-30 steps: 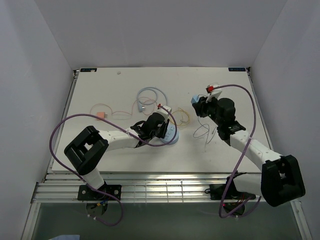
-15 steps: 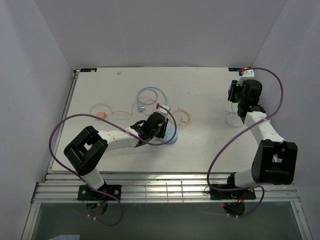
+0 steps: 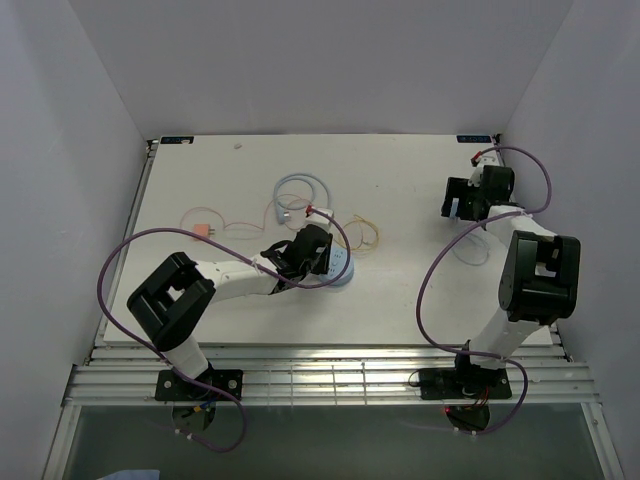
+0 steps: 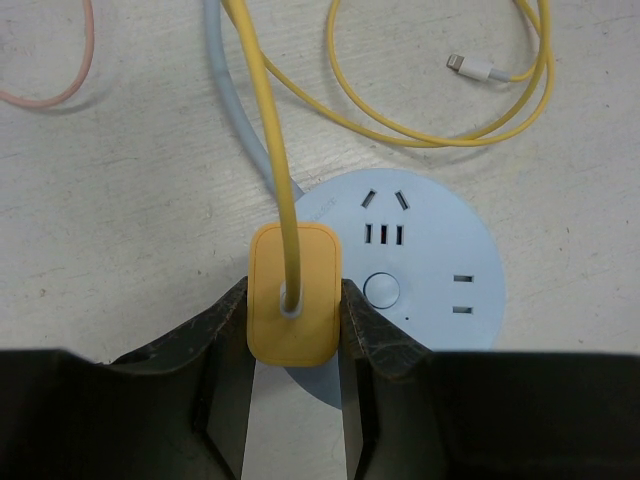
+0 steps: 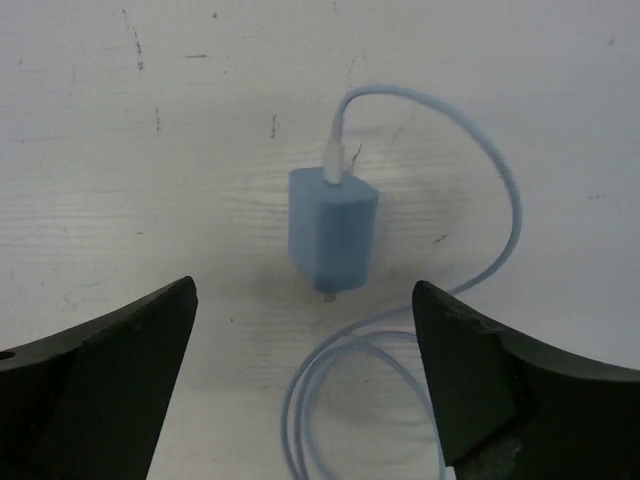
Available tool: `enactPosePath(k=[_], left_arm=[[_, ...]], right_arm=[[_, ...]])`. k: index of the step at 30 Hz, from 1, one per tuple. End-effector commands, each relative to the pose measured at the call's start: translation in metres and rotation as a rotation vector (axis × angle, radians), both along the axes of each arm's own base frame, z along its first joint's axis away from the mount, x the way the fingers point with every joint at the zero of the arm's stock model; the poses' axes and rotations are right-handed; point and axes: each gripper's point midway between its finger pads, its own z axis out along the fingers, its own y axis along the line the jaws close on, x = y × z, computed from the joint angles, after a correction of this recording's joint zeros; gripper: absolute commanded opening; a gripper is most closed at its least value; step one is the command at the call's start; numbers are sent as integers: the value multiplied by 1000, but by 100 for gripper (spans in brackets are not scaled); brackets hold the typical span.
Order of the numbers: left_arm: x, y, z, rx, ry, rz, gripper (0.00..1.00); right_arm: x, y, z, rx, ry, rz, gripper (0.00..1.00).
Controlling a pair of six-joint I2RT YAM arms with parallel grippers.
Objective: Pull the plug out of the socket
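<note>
Left gripper (image 4: 295,305) clamps yellow plug (image 4: 294,296) seated in socket (image 4: 430,270); right gripper (image 5: 304,288) spread over blue adapter (image 5: 333,235). White table (image 3: 400,290), walls (image 3: 300,60).

No text is legible; a faint mark (image 4: 322,207) on the socket (image 4: 440,250) is unreadable.

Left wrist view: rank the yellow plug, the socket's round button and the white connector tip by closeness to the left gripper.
1. Yellow plug, held in the left gripper.
2. Round button on the socket, just right of the plug.
3. White connector tip, far off at upper right.
</note>
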Motion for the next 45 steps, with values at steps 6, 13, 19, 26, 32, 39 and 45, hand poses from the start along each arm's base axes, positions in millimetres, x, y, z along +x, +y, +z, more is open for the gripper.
enactPosePath(k=[6,13,19,26,32,39,45], left_arm=[[-21,31,-34,116,134,67,0],[-23,31,-32,111,126,71,0],[-25,29,-31,118,114,61,0],[-28,25,-31,115,96,53,0],[-31,19,-29,111,83,44,0],[-34,16,-29,106,78,55,0],[-36,14,-31,108,79,59,0]], right_arm=[[-9,32,68,62,-164,152,90],[-80,160,61,196,-113,472,90],[-134,246,41,446,9,645,91],[-150,277,5,592,158,634,92],[-148,292,-10,598,181,630,100],[-147,293,-44,518,241,586,83],[-147,288,-66,421,259,551,56]])
